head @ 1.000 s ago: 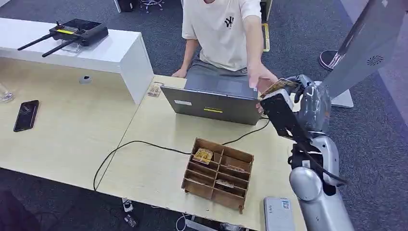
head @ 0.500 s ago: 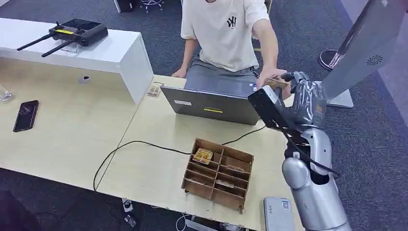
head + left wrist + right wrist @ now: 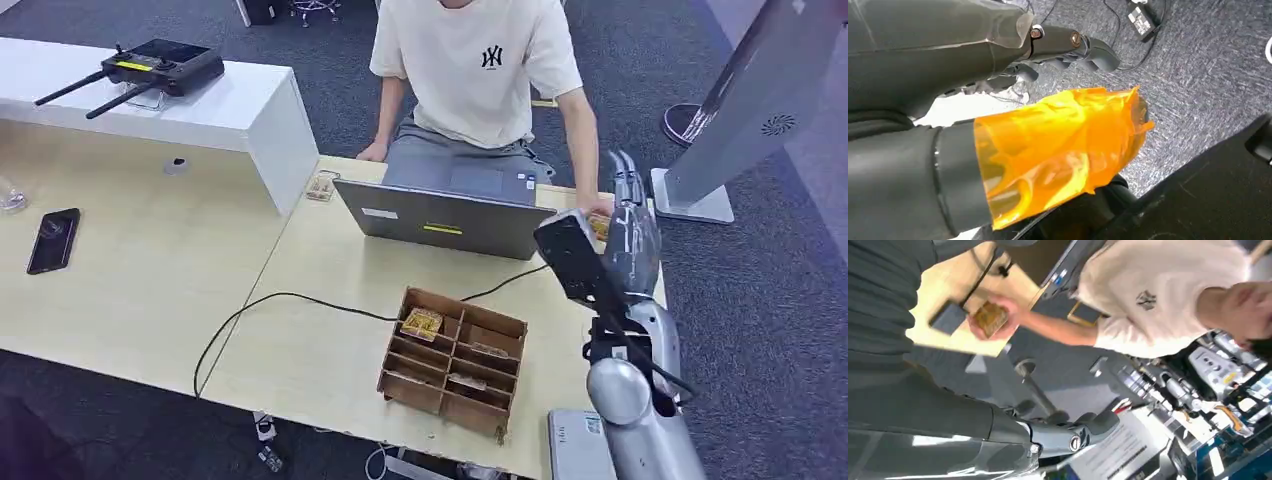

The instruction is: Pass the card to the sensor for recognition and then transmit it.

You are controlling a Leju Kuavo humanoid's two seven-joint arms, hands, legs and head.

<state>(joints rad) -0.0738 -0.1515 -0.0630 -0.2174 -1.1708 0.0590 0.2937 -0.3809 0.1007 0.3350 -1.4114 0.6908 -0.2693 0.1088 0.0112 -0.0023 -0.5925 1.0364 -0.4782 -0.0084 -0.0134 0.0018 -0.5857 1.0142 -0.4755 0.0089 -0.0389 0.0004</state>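
Note:
A person's hand (image 3: 598, 207) holds the yellow-brown card (image 3: 600, 227) low over the table's far right corner. The right wrist view shows that card (image 3: 990, 318) in the person's fingers, beside a small dark flat pad (image 3: 948, 317) on the tabletop. My right hand (image 3: 628, 215) stands just right of the card with its fingers pointing up and apart, and it holds nothing. My left hand (image 3: 1063, 47) hangs over grey carpet with nothing in it, and an orange film (image 3: 1058, 150) wraps its thumb.
An open laptop (image 3: 440, 215) sits before the seated person. A wooden compartment box (image 3: 455, 360) with several cards stands mid-table, and a black cable (image 3: 280, 298) runs left of it. A grey device (image 3: 575, 445) lies at the near edge. A silver stand (image 3: 745, 110) rises at the right.
My right hand held the card up toward the person; the person took it and lowered it to the table. My right arm drew back and its fingers spread.

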